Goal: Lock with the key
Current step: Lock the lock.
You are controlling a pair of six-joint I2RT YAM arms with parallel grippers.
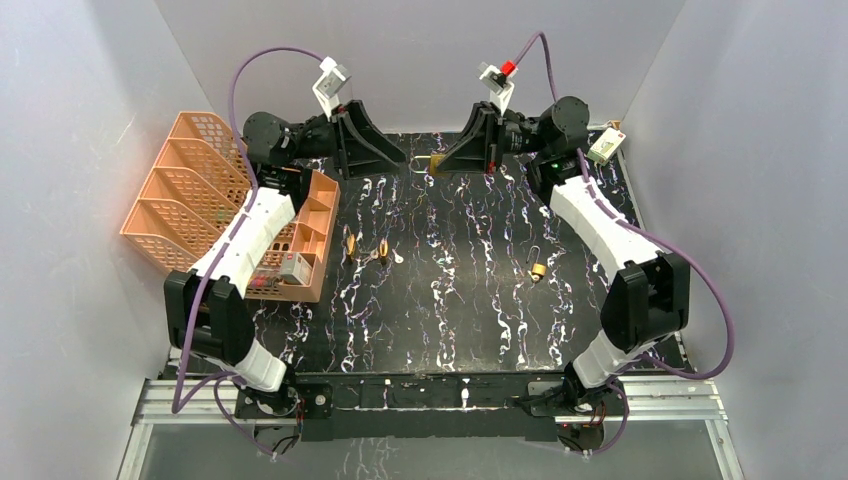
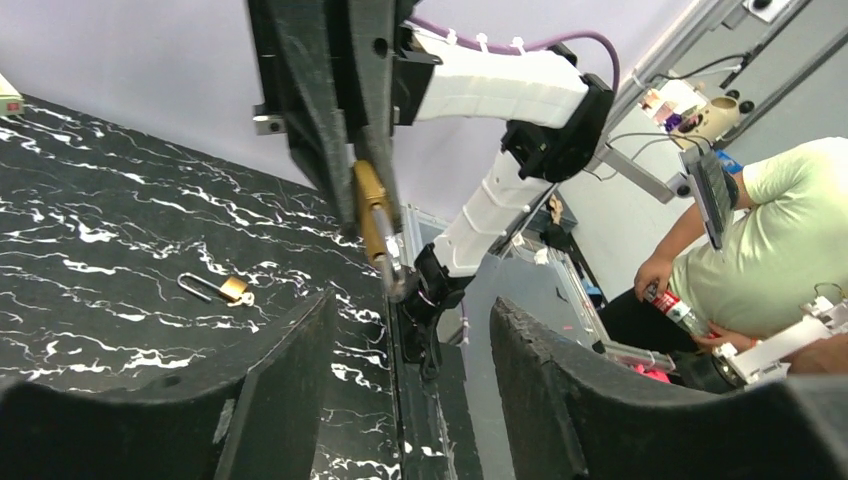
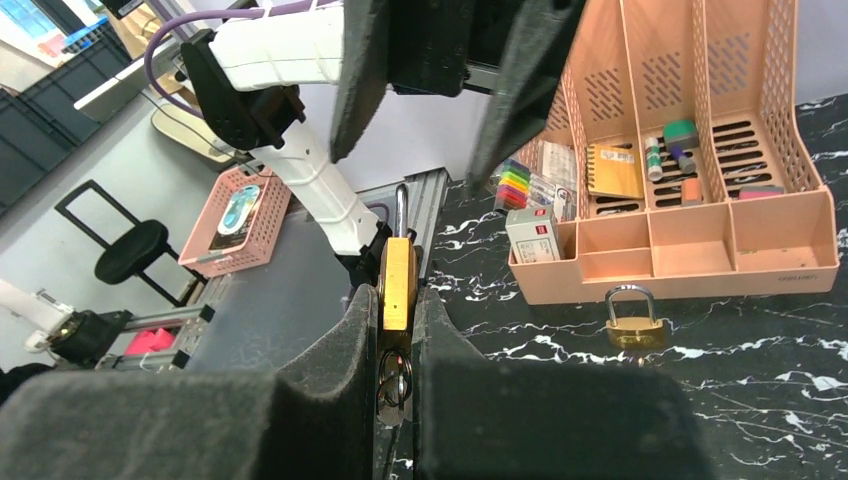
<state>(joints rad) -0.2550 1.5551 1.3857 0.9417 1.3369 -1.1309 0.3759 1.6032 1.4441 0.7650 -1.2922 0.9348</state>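
My right gripper is shut on a brass padlock, held edge-on with its shackle pointing away from the camera. A key on a ring sits at the padlock's base, deep between the fingers. In the top view this padlock is held above the far edge of the table. My left gripper is open and empty, and faces the padlock from the other side. Its shackle tip is just beyond the left fingertips. Whether the shackle is latched cannot be told.
Other brass padlocks lie on the black marbled table: two at left centre and one at right. An orange desk organizer with file slots stands at the left. A small white device lies at the far right.
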